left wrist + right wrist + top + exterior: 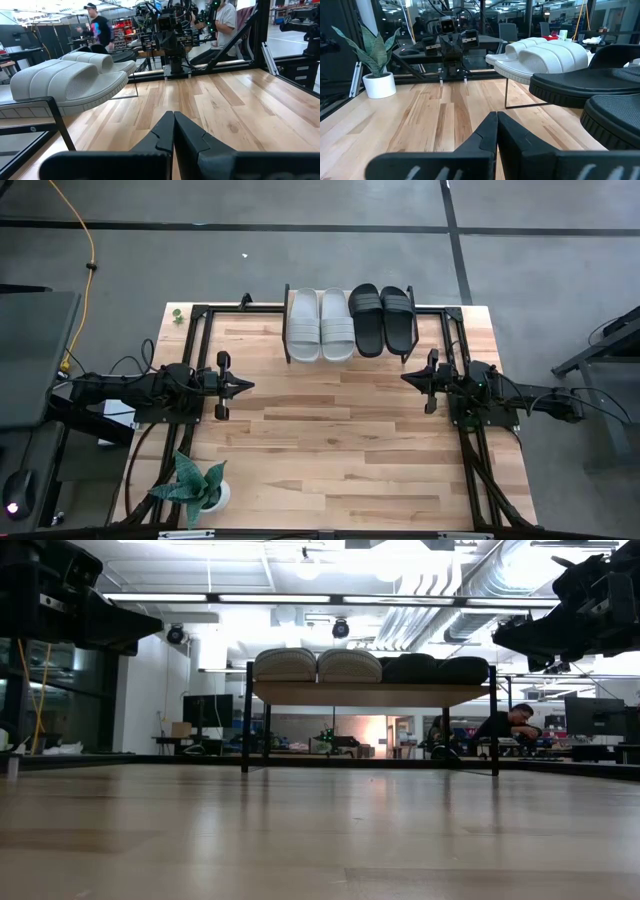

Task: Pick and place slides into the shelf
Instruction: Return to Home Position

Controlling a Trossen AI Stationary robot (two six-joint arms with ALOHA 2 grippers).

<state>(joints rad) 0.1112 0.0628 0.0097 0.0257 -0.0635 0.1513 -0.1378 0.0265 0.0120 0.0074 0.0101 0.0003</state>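
All the slides lie side by side on the shelf (345, 358) at the table's far edge: the light grey pair (320, 323) on the left, the black pair (382, 318) on the right, soles down on the plank top. In the low view the shelf (370, 693) stands on thin black legs with the slides (318, 665) on top. My left gripper (250, 386) hovers shut over the table's left side, pointing right. My right gripper (404, 377) hovers shut at the right side, pointing left. Neither touches anything. The left wrist view shows the grey slides (70, 82); the right wrist view shows the black slides (600, 95).
A small potted plant (200, 485) stands near the table's near-left corner. Black frame rails (190, 340) run along the table's left and right sides. The bare wooden tabletop (330, 440) stretches between the arms. People show in the room beyond.
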